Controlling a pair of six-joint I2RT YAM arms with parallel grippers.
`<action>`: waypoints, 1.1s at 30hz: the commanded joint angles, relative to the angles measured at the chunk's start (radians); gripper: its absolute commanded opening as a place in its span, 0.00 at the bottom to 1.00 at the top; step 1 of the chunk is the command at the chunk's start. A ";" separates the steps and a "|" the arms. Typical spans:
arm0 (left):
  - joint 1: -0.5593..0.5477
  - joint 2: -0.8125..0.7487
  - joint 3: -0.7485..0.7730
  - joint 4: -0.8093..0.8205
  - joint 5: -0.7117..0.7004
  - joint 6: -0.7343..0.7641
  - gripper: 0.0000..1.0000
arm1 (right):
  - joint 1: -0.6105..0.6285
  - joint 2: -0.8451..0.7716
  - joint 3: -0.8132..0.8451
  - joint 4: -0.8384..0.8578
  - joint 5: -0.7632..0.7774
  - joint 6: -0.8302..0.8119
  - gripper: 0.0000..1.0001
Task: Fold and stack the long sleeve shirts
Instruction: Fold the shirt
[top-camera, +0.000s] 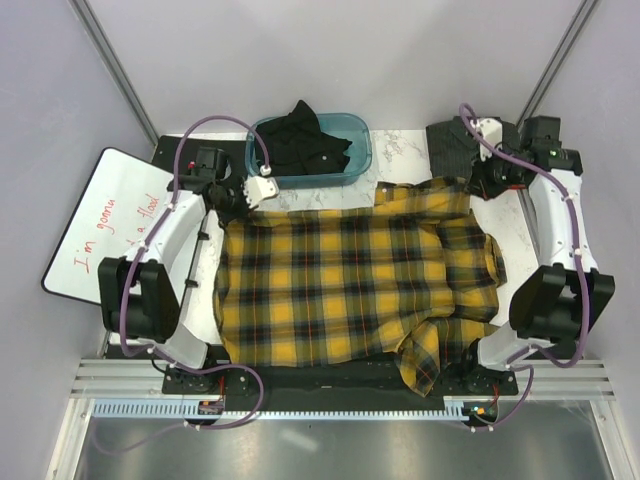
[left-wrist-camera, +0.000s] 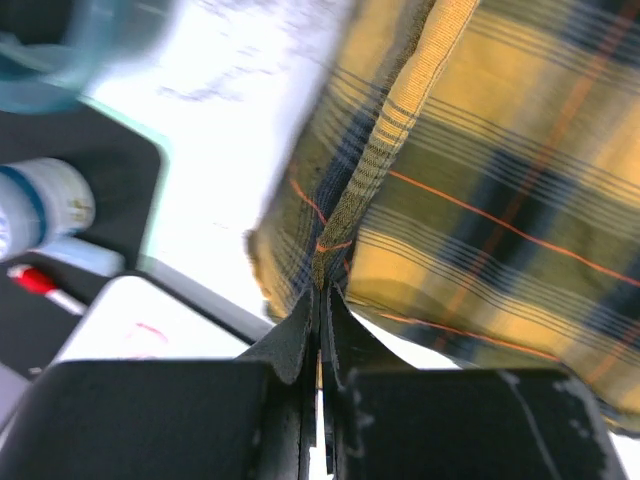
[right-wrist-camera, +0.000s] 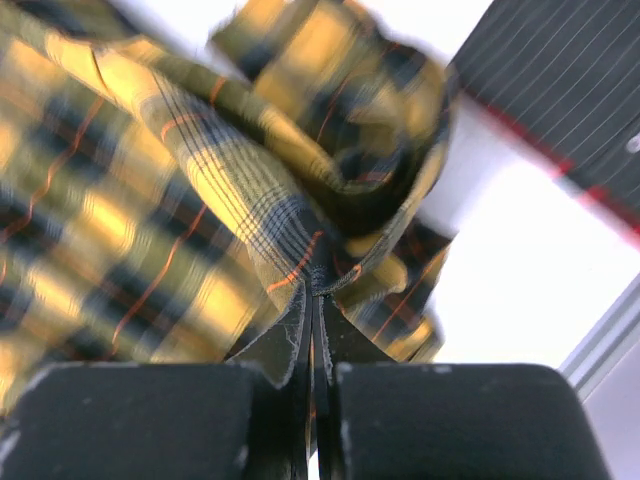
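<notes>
**Plaid shirt pinched at both far corners on marble table**

The plaid shirt (top-camera: 350, 285) lies spread across the white marbled table (top-camera: 400, 150), its near hem hanging over the front edge. The left gripper (left-wrist-camera: 320, 300) is clamped tight on a fold at the shirt's far left edge, and the right gripper (right-wrist-camera: 312, 285) is clamped on bunched cloth at the far right. Behind it, a teal bin (top-camera: 362, 150) holds the black shirt (top-camera: 300, 140), and the charcoal shirt (top-camera: 448, 148) lies at the far right corner. A whiteboard (top-camera: 100, 230) leans at the left. Pale grey walls (top-camera: 300, 50) enclose the cell.

a robot lab cell: plain grey partition walls (top-camera: 300, 50), aluminium rail (top-camera: 110, 381), handwritten whiteboard (top-camera: 100, 215).
</notes>
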 joint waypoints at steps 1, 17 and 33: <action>-0.004 -0.099 -0.120 0.005 0.032 0.085 0.02 | -0.009 -0.110 -0.161 -0.047 0.043 -0.093 0.00; -0.091 -0.017 -0.382 0.076 -0.078 -0.065 0.17 | -0.010 -0.046 -0.445 -0.039 0.118 -0.210 0.05; 0.044 -0.233 -0.405 -0.006 -0.014 -0.192 0.43 | -0.061 0.023 -0.276 -0.243 0.040 -0.270 0.45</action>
